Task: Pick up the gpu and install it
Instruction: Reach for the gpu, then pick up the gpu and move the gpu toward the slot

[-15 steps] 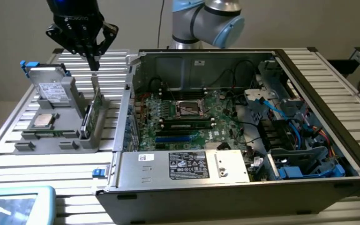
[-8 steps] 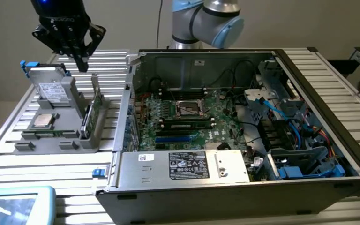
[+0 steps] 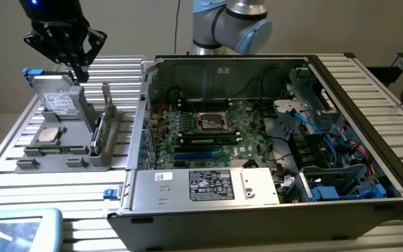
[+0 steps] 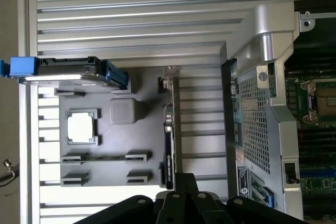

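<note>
Exterior view puts the black multi-jointed gripper [image 3: 75, 63] high over the gpu side of the grey moulded plastic holder [image 3: 48, 163], which lies on the slatted silvery metal worktop [image 3: 48, 195] toward the exterior view's left; whether its grip is wide or narrow I cannot tell, though it carries nothing; the thin flat gpu [image 4: 168, 148], black-faced with a green board, stands on edge in a slot along the holder's edge nearest the open black computer case [image 3: 257, 223], just beside that case's perforated wall and apart from the gripper. My judgement of the risks: the card is thin and slotted tightly, so an off-centre descent could strike the holder's ribs or the silver boxy drive with blue clips [image 3: 56, 97]; a grip on its narrow edge could let it tilt or slip; its metal end could catch the case rim, and loose cables over the green motherboard [image 3: 209, 123] could snag it. Counted: one gpu, one drive, one square silvery processor chip [image 3: 48, 135], one long narrow black memory stick [image 4: 102, 157] in the holder, one case, one gripper.
</note>
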Robot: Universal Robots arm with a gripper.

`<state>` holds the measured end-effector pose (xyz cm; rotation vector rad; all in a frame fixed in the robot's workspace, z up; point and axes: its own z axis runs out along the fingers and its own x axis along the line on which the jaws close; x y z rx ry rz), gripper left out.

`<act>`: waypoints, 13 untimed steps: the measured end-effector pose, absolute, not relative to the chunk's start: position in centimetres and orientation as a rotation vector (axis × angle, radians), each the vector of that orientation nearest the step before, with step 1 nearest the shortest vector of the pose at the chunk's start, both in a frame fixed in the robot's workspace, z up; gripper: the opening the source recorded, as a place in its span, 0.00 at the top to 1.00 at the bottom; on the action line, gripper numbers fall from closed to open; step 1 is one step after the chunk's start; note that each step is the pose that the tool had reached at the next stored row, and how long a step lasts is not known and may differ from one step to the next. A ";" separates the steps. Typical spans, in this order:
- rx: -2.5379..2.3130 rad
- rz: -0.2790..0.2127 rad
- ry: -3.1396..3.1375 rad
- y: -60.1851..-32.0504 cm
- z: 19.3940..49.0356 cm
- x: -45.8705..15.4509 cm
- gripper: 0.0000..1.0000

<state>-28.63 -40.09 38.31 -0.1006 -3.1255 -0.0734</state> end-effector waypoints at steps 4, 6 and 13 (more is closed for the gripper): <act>-0.101 -0.074 -3.124 -40.1 38.2 -29.3 0.89; -0.100 -0.073 -3.124 -40.1 38.2 -29.3 0.89; -0.100 -0.073 -3.124 -40.1 38.2 -29.3 0.89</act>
